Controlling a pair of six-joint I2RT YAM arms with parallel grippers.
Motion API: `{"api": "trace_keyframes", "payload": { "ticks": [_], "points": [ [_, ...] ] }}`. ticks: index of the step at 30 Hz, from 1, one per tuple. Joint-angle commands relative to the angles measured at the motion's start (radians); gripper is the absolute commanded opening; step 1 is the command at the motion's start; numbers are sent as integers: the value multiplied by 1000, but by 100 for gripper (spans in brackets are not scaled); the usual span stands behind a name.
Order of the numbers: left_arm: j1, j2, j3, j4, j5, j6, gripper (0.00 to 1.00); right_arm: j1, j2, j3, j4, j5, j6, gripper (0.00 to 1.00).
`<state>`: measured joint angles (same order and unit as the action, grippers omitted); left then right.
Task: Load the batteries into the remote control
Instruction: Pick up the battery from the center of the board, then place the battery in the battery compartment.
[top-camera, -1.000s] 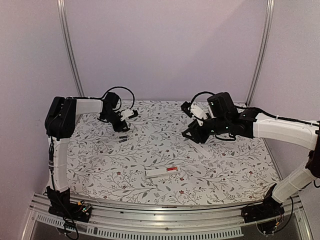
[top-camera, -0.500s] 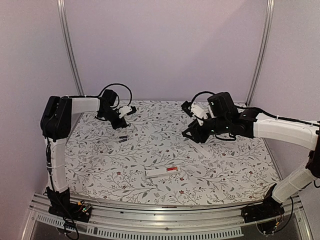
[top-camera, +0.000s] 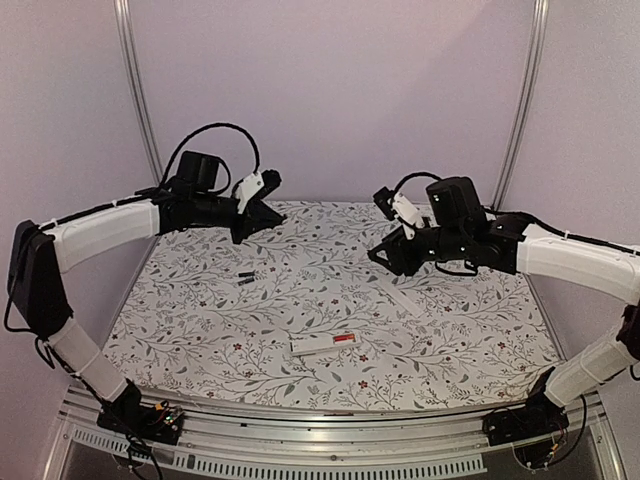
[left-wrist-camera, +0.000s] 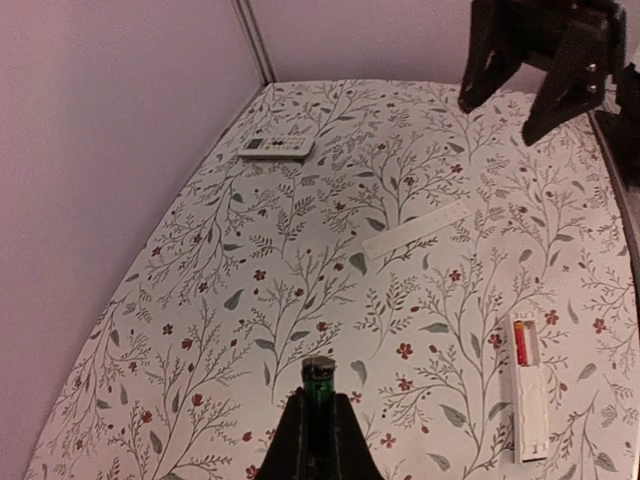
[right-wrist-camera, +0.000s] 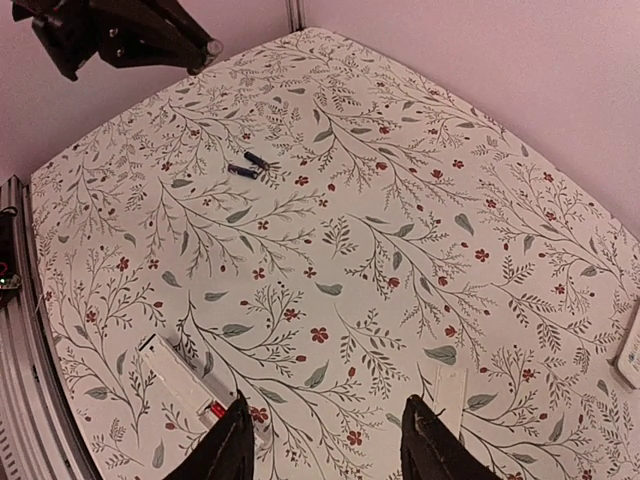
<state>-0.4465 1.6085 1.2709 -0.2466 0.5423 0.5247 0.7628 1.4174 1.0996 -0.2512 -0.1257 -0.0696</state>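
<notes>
I'm working in a lab test booth: plain pale walls (top-camera: 330, 90) on three sides, metal posts (top-camera: 138, 90) at the back corners, a flowered cloth (top-camera: 300, 300) meeting a bolted metal rail (top-camera: 330, 422).

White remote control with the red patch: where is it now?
Top external view: the white rectangular remote control lies at front centre of the floral table, nearer the arm bases and right of the two small black batteries.
</notes>
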Motion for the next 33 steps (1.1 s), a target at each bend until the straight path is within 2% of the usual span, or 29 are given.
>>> {"api": "trace_keyframes", "payload": {
  "ticks": [1, 4, 8, 17, 24, 28, 33],
  "points": [
    [-107, -155, -126, 216, 147, -127, 0, -13, -79, -15, 49, -45, 50, 49],
    [-189, -244, -200, 283, 128, -164, 0, -16, -124, -33, 53, -62, 64, 50],
    [-306, -312, -266, 296, 86, -206, 0, -17, -195, -63, 51, -65, 65, 52],
    [-511, -363, -369, 316, -17, -238, 0, -19, -263, -121, 60, -113, 121, 54],
    [-568, -284, -379, 313, -131, -289, 0, -19, -289, -168, 66, -106, 138, 54],
    [-588, -213, -359, 325, -243, -353, 0, -26, -276, -184, 83, -145, 156, 55],
    [-590, -122, -327, 346, -301, -445, 0, -71, -238, -203, 92, -218, 188, 55]
  ]
}}
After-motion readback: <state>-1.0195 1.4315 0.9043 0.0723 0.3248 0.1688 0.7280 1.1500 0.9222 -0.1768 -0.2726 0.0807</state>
